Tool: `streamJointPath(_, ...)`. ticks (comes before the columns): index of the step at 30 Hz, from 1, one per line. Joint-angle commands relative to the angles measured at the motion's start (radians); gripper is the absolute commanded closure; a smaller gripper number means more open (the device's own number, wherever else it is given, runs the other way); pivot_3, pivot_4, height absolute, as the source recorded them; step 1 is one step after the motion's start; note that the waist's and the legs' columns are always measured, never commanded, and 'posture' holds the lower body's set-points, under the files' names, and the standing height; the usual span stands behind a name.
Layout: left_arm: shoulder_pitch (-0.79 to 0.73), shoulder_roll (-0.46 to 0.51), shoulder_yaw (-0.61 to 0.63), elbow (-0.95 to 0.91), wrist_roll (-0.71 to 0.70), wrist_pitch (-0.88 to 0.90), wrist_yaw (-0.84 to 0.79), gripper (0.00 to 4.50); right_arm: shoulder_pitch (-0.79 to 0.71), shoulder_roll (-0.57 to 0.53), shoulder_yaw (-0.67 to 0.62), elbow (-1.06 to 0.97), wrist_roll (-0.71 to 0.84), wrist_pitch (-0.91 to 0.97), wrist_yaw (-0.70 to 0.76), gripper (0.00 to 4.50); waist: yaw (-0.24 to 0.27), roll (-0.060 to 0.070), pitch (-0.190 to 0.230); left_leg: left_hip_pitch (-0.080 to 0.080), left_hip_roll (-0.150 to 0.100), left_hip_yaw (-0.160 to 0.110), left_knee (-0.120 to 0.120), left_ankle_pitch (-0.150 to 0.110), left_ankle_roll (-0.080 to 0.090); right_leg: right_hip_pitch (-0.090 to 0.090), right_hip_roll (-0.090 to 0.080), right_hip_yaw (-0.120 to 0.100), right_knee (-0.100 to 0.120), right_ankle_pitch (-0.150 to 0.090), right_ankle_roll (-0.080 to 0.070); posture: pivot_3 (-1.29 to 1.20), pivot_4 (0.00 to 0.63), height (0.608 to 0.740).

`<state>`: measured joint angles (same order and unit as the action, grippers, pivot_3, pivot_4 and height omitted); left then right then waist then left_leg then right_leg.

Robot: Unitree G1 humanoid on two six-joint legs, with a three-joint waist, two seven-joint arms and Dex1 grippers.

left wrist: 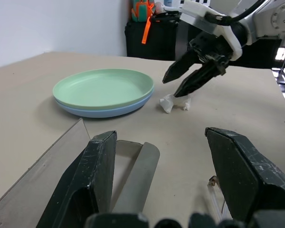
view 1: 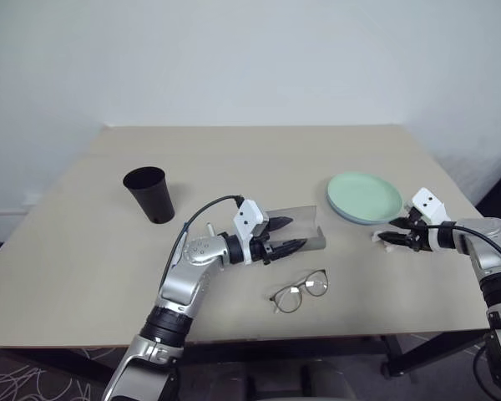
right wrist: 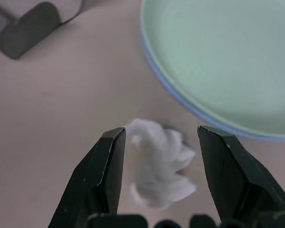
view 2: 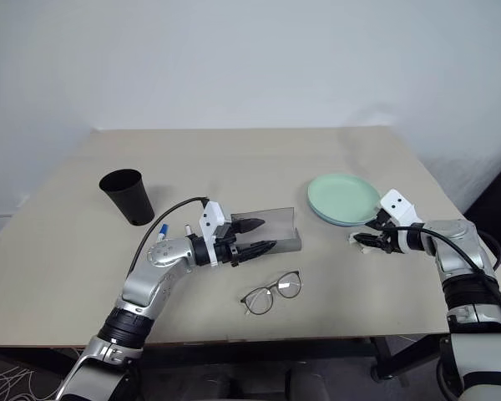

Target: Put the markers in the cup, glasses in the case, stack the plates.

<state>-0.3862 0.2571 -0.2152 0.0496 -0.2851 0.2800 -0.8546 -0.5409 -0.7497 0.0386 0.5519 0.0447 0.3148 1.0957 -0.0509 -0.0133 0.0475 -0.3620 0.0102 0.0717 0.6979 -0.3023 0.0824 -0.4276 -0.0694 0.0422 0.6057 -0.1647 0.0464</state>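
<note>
Table (view 1: 83,251): beige, white wall behind.
Plates (view 1: 364,197): stacked, mint on blue, near right edge.
Glasses (view 1: 301,291): near front edge, outside case (view 1: 305,227).
Left gripper (view 1: 280,235): part open, empty, beside case.
Right gripper (view 1: 394,232): parted over white scrap (right wrist: 159,164).
Advice: pinch glasses at bridge, lower flat into case.

Cup (view 1: 149,194) far left, case (view 1: 294,229) mid-table (glasses (view 1: 300,291) before it), stacked plates (view 1: 364,198) right.

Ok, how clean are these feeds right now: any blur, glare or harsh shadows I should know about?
Right wrist view: the white scrap between the fingers is soft and smeared, and the stacked plates are slightly out of focus. Left wrist view: the plates and table are crisp, while the near fingers are a bit soft. Head views: even, diffuse light, faint shadows under the cup, no glare.
</note>
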Motion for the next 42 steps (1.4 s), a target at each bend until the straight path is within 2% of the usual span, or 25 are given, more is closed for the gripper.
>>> streamJointPath(1,-0.025,-0.004,0.0,-0.017,0.002,-0.02,-0.006,1.36,0.001,-0.023,-0.007,-0.054,0.015,0.025,0.01,1.89,0.001,0.0,0.0,0.0,0.0,0.0,0.0,0.0,0.0,0.0,0.0,0.0,0.0,0.0,0.0,0.0,0.0,0.732)
streamJointPath(13,-0.025,-0.004,0.0,-0.024,0.0,-0.013,-0.01,1.36,-0.039,0.008,0.051,0.067,-0.064,-0.016,-0.097,1.89,0.003,0.0,0.0,0.0,-0.001,0.0,0.0,0.0,0.0,0.0,0.0,0.0,0.0,0.0,0.0,0.0,0.0,0.732)
streamJointPath(16,-0.021,-0.001,0.001,-0.028,0.0,-0.01,-0.009,1.36,-0.045,0.007,0.054,0.075,-0.064,-0.01,-0.101,2.45,0.003,0.0,0.0,0.0,-0.001,0.0,0.0,0.0,0.0,0.0,0.0,0.0,0.0,0.0,0.0,0.0,0.0,0.732)
streamJointPath(22,-0.019,0.001,0.002,-0.032,-0.002,-0.006,-0.007,1.36,-0.049,0.001,0.051,0.068,-0.058,-0.008,-0.094,4.46,0.003,0.0,0.0,0.0,-0.001,0.0,0.0,0.0,0.0,0.0,0.0,0.0,0.0,0.0,0.0,0.0,0.0,0.732)
streamJointPath(31,-0.019,0.001,0.002,-0.03,-0.003,-0.008,-0.01,1.36,-0.034,-0.027,-0.005,-0.041,0.023,-0.083,-0.01,4.46,0.002,0.0,0.0,0.0,-0.001,0.0,0.0,0.0,0.0,0.0,0.0,0.0,0.0,0.0,0.0,0.0,0.0,0.732)
streamJointPath(35,-0.019,-0.001,0.001,-0.027,-0.002,-0.009,-0.01,1.36,-0.096,0.0,-0.03,0.006,0.009,-0.134,-0.099,4.46,0.002,0.0,0.0,0.0,-0.001,0.0,0.0,0.0,0.0,0.0,0.0,0.0,0.0,0.0,0.0,0.0,0.0,0.732)
streamJointPath(42,-0.025,-0.005,-0.002,-0.016,0.001,-0.013,-0.01,1.36,-0.259,0.086,0.018,0.294,-0.087,-0.239,-0.274,4.46,-0.001,0.0,0.0,0.0,0.0,0.001,0.001,0.0,0.0,0.0,0.0,0.0,0.0,0.0,0.0,0.0,0.0,0.732)
